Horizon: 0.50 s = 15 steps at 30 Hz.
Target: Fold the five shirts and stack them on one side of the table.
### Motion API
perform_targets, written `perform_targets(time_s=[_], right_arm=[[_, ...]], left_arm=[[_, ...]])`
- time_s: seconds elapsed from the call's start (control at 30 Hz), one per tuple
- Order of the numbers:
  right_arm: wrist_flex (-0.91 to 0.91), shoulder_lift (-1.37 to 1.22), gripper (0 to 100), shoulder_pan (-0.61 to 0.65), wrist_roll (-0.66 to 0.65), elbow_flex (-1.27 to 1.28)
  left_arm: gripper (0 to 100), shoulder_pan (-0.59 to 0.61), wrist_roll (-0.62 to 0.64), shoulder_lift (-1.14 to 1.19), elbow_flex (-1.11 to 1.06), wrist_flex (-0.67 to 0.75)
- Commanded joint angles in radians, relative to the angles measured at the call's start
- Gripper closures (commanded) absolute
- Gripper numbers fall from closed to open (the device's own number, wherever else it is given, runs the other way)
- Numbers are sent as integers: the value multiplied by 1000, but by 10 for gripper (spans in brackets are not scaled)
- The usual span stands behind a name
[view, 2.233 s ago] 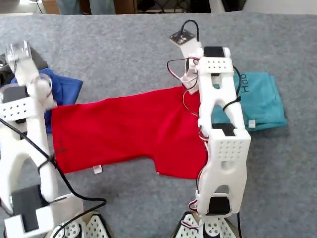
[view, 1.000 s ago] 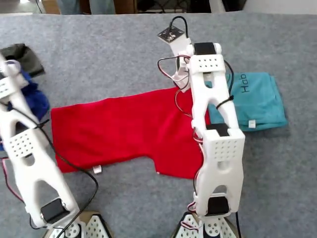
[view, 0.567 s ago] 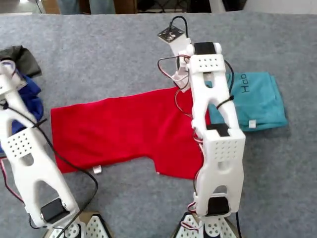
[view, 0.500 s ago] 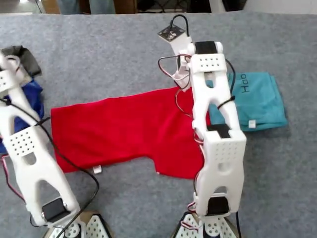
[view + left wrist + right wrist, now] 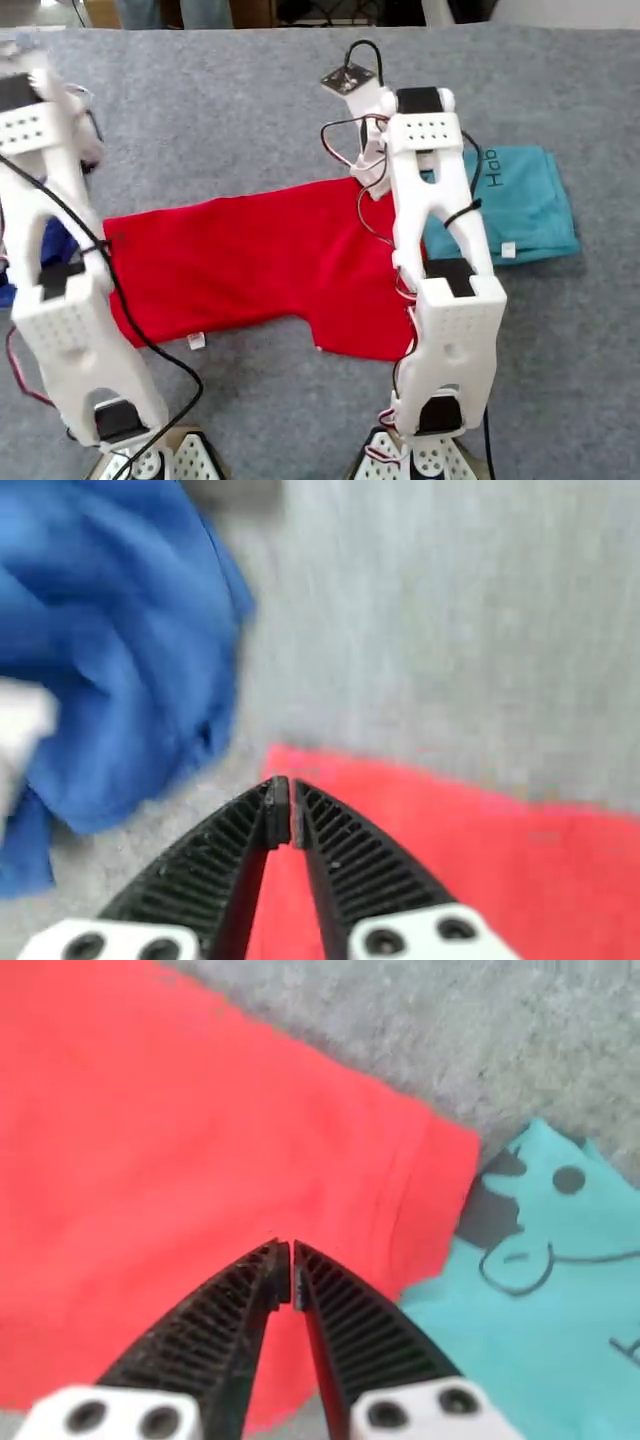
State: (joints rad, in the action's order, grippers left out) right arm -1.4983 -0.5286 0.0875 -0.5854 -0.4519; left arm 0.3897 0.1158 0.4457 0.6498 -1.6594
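Left arm [image 5: 50, 170] swung farther back, red shirt [image 5: 250, 265] lying lengthwise across table [image 5: 200, 110]

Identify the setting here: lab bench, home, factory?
Probably a robotics test bench: a grey fabric-covered table, the left arm and right arm with exposed wiring based at its near edge, and practice laundry, a red shirt spread flat, a teal shirt folded.

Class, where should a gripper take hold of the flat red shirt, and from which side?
Probably a corner at the straight end of the red shirt, pinched from above: it lies flat on the table, so only edges lift.
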Motion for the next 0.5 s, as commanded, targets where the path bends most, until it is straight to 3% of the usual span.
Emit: perform_targets(time_s=[0.0, 0.2, 0.47], right_arm=[[126, 58, 978, 8, 17, 22], [373, 56, 978, -18, 75, 137], [528, -27, 978, -87, 75, 265]], left_arm=[[972, 4, -11, -244, -611, 359], [971, -22, -5, -480, -1073, 829], [970, -30, -5, -385, -1122, 890]])
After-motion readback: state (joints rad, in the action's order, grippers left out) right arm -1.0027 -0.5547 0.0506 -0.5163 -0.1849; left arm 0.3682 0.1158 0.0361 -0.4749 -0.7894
